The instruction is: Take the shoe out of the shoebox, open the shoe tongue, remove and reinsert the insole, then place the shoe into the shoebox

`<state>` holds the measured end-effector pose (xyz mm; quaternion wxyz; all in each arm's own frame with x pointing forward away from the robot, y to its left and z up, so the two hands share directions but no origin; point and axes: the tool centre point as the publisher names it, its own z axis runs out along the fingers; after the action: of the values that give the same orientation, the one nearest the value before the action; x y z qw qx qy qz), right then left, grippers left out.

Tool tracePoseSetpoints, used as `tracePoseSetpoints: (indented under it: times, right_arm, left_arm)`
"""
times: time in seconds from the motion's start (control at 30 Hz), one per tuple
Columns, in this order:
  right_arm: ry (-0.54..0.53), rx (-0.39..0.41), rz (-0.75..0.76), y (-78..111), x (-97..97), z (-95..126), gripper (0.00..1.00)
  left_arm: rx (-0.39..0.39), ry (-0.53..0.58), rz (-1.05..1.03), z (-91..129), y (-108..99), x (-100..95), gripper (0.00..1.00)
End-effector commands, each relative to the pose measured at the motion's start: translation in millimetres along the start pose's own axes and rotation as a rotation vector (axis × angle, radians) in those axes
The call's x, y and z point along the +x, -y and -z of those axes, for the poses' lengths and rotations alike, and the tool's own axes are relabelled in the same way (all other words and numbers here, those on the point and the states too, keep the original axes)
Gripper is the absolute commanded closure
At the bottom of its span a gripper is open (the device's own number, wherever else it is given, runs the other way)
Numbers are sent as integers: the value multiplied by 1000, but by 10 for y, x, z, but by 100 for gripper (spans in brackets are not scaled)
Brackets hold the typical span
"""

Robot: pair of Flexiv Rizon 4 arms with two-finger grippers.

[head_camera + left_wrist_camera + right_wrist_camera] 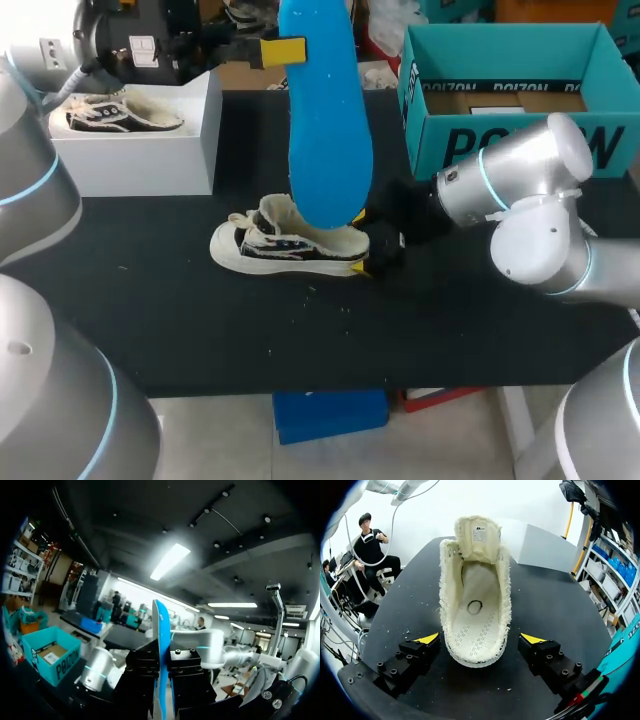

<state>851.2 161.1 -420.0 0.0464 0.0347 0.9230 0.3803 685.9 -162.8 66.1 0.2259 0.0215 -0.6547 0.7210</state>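
A cream low-top shoe point(285, 245) lies on its sole in the middle of the black table point(200, 330), toe pointing left. Its tongue point(477, 535) is folded up and the bare footbed point(475, 625) shows. My right gripper point(362, 242) is open at the heel, with the yellow tips point(427, 639) on either side of it, a small gap each way. The blue insole point(325, 130) hangs upright above the shoe. My left gripper point(162, 680) is shut on it; the insole point(161, 640) shows edge-on between the black fingers. The open teal shoebox point(510, 140) stands at the back right.
At the back left is a white box point(150, 150) with a second shoe point(115, 112) in it. My right arm's silver elbow point(530, 210) hangs in front of the teal shoebox. Bare black table lies in front of the shoe.
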Motion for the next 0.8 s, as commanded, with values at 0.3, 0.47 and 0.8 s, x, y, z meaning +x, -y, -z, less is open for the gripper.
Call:
tracePoseSetpoints:
  times: [0.3, 0.47, 0.8]
  right_arm:
    - [-43, 369, 17, -208, -55, 303, 0]
    - [-44, 462, 24, -282, -74, 350, 0]
    - [-72, 614, 47, -401, -149, 313, 0]
  left_arm:
    - [0, 1, -1, -2, -14, 2, 100]
    - [0, 1, -1, -2, -14, 2, 100]
    - [0, 1, -1, -2, -14, 2, 100]
